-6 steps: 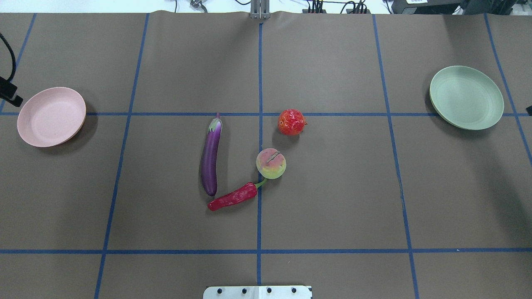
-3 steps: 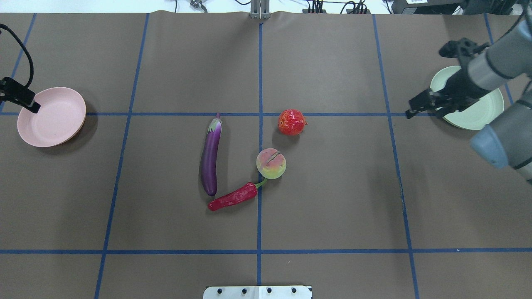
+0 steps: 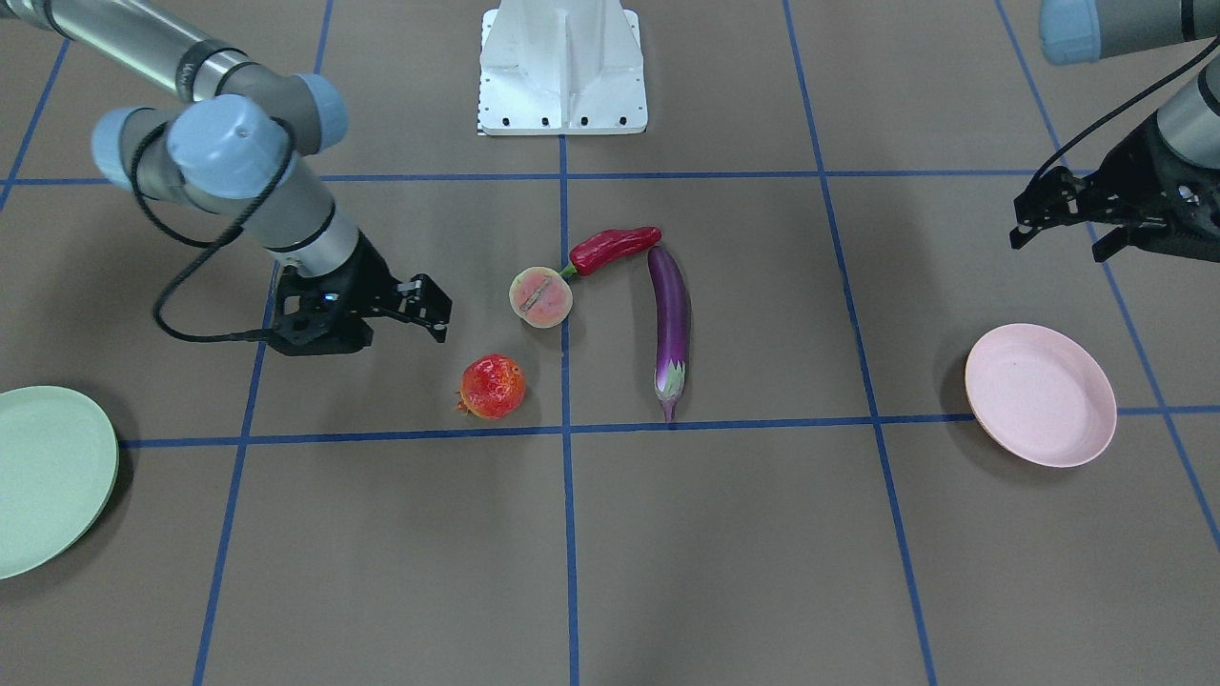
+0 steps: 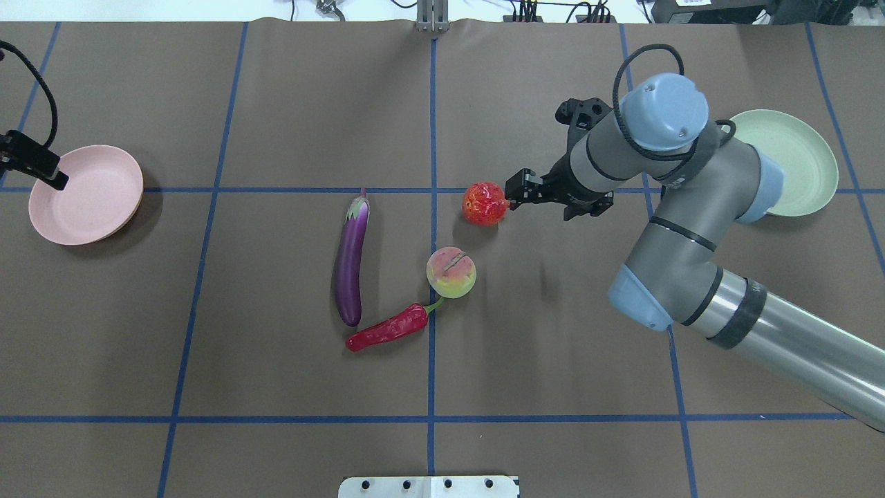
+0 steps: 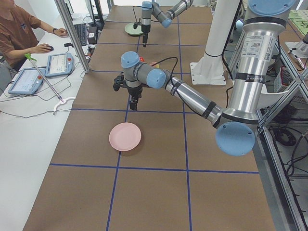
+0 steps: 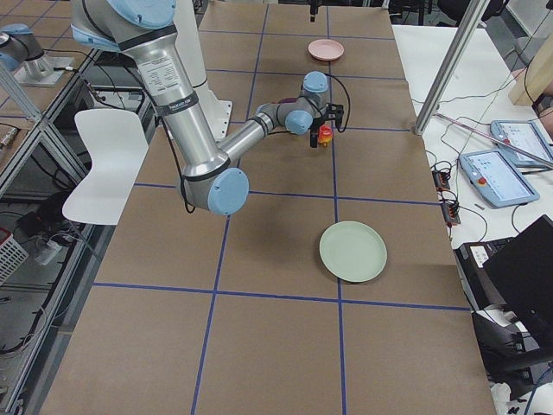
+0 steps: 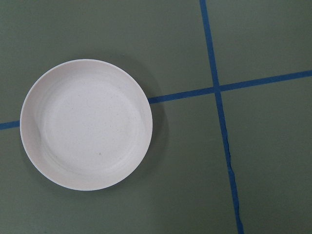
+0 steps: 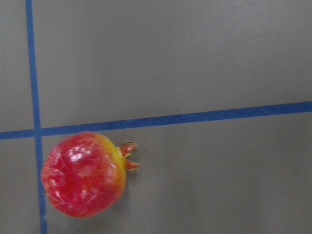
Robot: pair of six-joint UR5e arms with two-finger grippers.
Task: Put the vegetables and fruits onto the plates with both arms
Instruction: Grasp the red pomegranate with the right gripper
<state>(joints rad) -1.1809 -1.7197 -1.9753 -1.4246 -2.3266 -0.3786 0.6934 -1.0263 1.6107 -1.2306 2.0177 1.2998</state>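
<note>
The pomegranate lies just right of the centre line, and also shows in the right wrist view. The peach-like fruit, red chili and purple eggplant lie near it. My right gripper is open and empty, above the table just right of the pomegranate. The green plate sits far right, partly behind the right arm. My left gripper is open and empty, above the edge of the pink plate. The plate shows empty in the left wrist view.
The white base block stands at the robot's edge of the table. Blue tape lines grid the brown table cover. The right arm's elbow hangs over the table between the pomegranate and the green plate.
My right arm has swung in from the right edge, past the green plate, to beside the pomegranate. My left gripper has edged in at the pink plate's edge.
</note>
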